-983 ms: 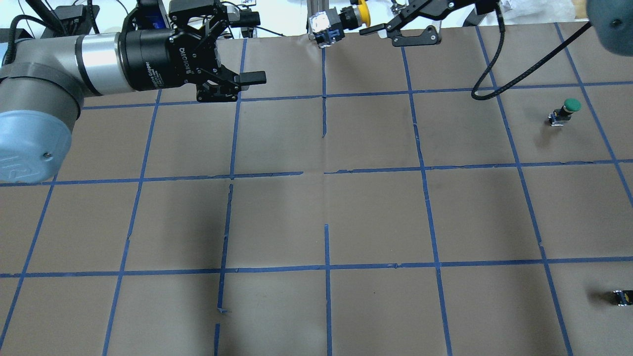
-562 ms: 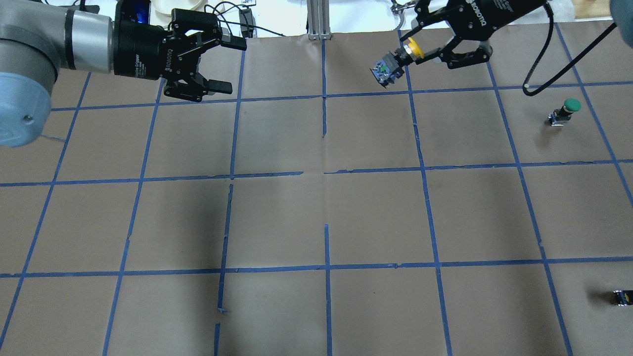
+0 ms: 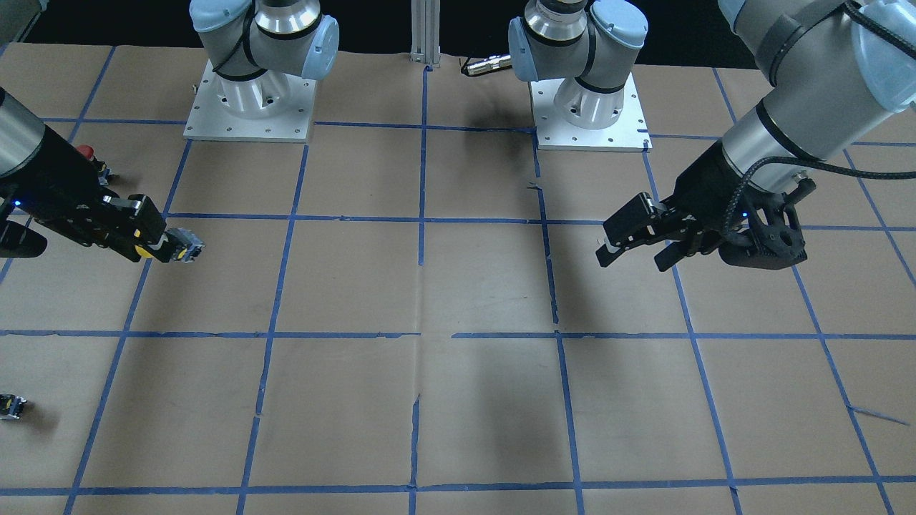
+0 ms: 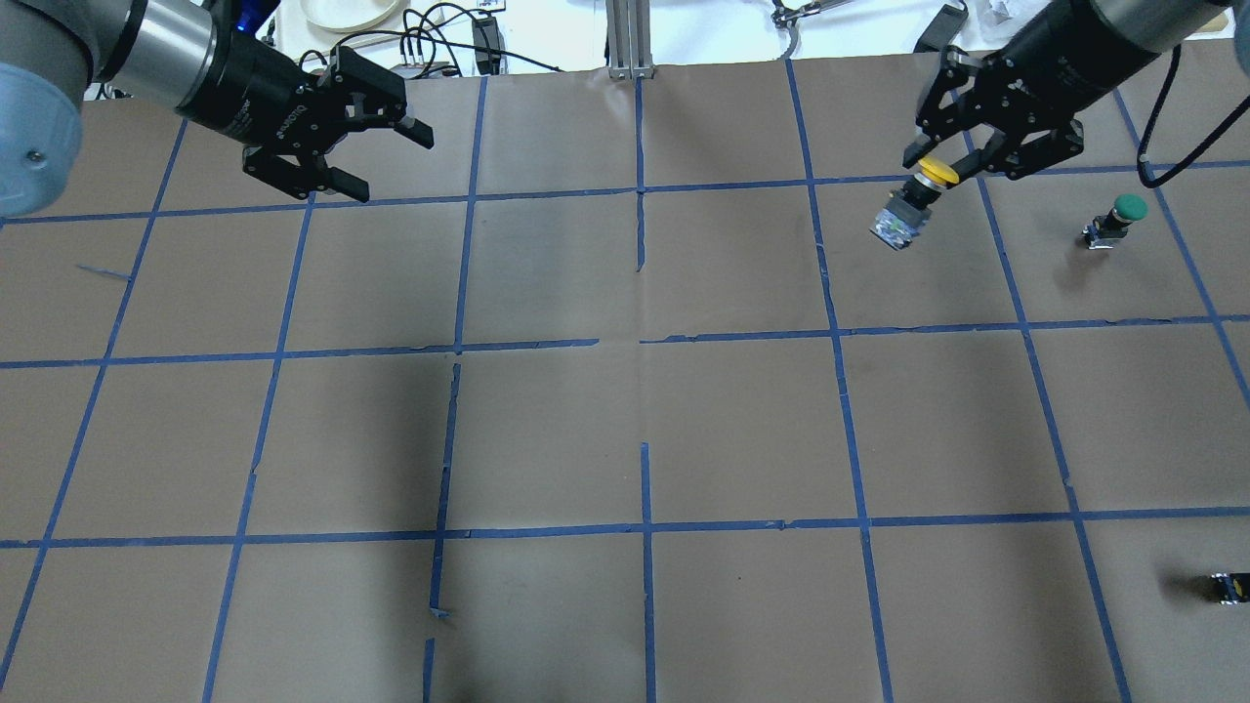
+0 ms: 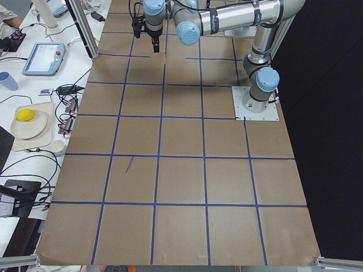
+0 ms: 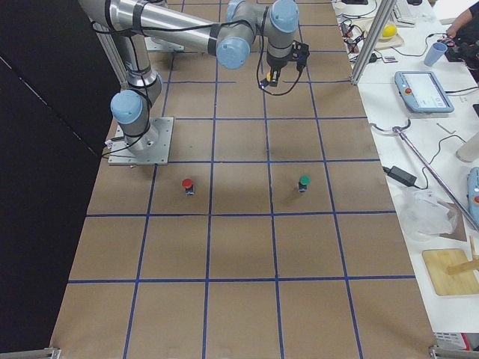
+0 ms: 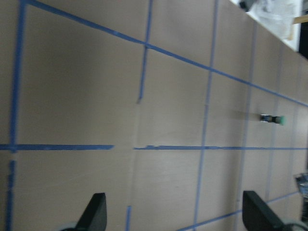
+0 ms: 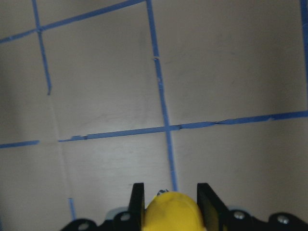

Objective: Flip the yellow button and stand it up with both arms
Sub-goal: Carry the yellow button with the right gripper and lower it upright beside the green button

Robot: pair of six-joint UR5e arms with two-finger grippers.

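My right gripper [image 4: 939,168] is shut on the yellow button [image 4: 908,205], gripping it at the yellow cap. The silver collar and contact block hang below, tilted, above the paper at the back right. In the front-facing view the right gripper [image 3: 154,242] holds the button [image 3: 180,247] at the left. The right wrist view shows the cap [image 8: 172,211] between both fingers. My left gripper [image 4: 386,161] is open and empty over the back left, far from the button. It also shows in the front-facing view [image 3: 612,242] and the left wrist view [image 7: 175,216].
A green-capped button [image 4: 1121,219] stands right of the right gripper, also in the exterior right view [image 6: 304,182]. A red-capped switch [image 6: 187,184] stands near the right arm's base. Brown paper with blue tape lines [image 4: 645,342] covers the table.
My right gripper has carried the yellow button right and toward the robot, and the block now hangs down. My left gripper has moved down and to the left, still open.
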